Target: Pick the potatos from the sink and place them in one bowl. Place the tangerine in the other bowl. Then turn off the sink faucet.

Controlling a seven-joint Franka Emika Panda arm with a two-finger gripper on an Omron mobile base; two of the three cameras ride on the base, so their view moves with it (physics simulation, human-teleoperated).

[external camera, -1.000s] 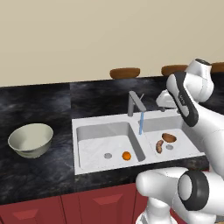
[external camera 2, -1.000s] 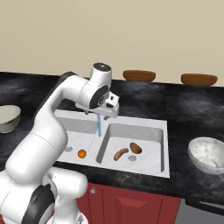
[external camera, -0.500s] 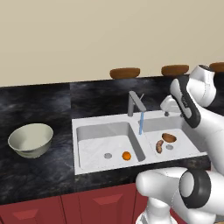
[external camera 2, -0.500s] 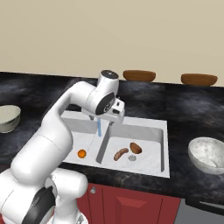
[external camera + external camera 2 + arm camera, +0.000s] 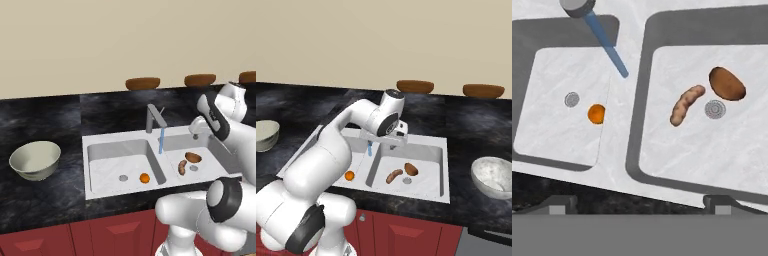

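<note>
The white arm bends forward, its pincer (image 5: 639, 202) pointing down with fingers spread wide.

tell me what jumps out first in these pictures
The white double sink in the black counter, with water running from the grey faucet. A bright tangerine lies in the left basin, two brown potatoes in the right by the drain, and the open pincer hovers above.

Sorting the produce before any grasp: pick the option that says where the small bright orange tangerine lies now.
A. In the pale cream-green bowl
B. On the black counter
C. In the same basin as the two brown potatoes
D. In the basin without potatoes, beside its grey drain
D: the small bright orange tangerine lies beside the grey round drain in one basin of the white double-basin sink, while the brown potatoes lie in the other.
</note>
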